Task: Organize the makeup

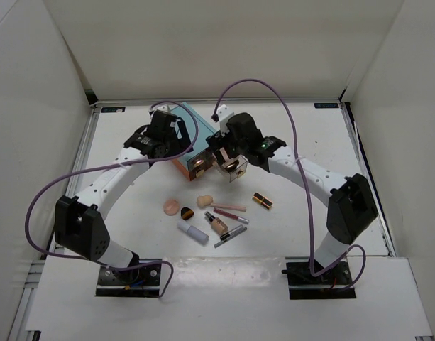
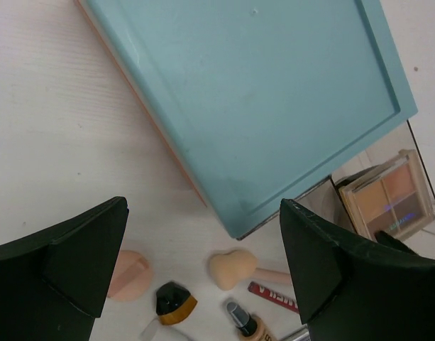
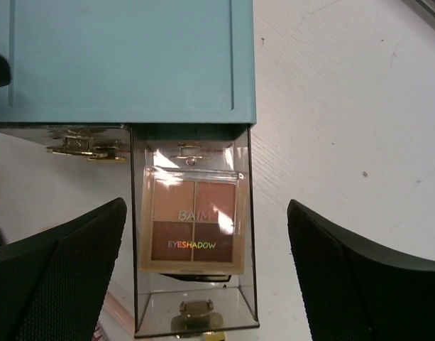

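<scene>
Right tool (image 3: pixel 206 213) wide apart, empty, over eyeshadow palette (image 3: pixel 194 224) in clear drawer (image 3: pixel 228 312); left tool (image 2: pixel 203 206) likewise over teal box (image 2: pixel 252 92).

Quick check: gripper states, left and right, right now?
Left gripper: open, holding nothing.
Right gripper: open, empty, over the eyeshadow palette.

The square four-pan eyeshadow palette with a clear lid (image 3: pixel 194 224) carries two words on that lid: "BAIM" in pale letters across the middle, and "EYESHADOW" in shiny rainbow letters below it. The slim red tube (image 2: pixel 272 297) bears white lettering, too blurred to read.
</scene>
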`<state>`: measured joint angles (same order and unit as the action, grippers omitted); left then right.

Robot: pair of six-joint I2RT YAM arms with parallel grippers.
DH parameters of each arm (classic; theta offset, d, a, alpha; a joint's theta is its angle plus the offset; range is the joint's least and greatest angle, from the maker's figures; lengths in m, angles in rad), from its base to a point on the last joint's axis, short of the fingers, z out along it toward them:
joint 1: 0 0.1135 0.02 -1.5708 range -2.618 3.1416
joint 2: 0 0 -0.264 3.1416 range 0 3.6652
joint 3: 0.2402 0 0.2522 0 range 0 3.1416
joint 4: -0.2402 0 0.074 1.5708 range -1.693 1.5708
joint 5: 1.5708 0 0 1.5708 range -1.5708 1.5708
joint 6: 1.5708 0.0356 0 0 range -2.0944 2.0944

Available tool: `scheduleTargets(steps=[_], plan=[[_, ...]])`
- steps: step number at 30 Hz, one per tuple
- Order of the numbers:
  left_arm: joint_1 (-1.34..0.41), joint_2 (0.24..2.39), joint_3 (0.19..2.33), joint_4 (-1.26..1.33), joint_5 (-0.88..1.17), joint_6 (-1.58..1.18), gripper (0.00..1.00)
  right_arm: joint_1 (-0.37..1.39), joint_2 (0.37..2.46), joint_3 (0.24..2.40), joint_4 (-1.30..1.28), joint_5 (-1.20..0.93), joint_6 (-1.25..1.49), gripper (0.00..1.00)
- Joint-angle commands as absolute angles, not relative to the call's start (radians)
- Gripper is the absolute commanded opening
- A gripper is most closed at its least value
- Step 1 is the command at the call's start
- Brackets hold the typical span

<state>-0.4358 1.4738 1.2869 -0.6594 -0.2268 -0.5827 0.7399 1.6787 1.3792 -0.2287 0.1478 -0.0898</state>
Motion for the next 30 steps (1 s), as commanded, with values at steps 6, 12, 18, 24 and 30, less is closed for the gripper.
scheduleTargets(steps=[6,12,18,24,30], plan=[[-0.391,1.546,1.325,-0.589,-0.204,-0.604,0.87,0.706,1.412,1.257,-0.227,0.221,0.049,0.54],[-0.388,1.612,1.344,-0.583,-0.196,-0.611,0.82,0.675,1.295,1.071,-0.331,0.221,0.129,0.37],[-0.388,1.629,1.339,-0.577,-0.207,-0.611,0.81,0.675,1.295,0.954,-0.282,0.117,0.196,0.36],[-0.39,1.644,1.333,-0.583,-0.201,-0.609,0.8,0.675,1.414,0.994,-0.198,0.098,0.19,0.35],[-0.39,1.644,1.322,-0.589,-0.199,-0.614,0.79,0.658,1.561,1.092,-0.083,0.074,0.178,0.35]])
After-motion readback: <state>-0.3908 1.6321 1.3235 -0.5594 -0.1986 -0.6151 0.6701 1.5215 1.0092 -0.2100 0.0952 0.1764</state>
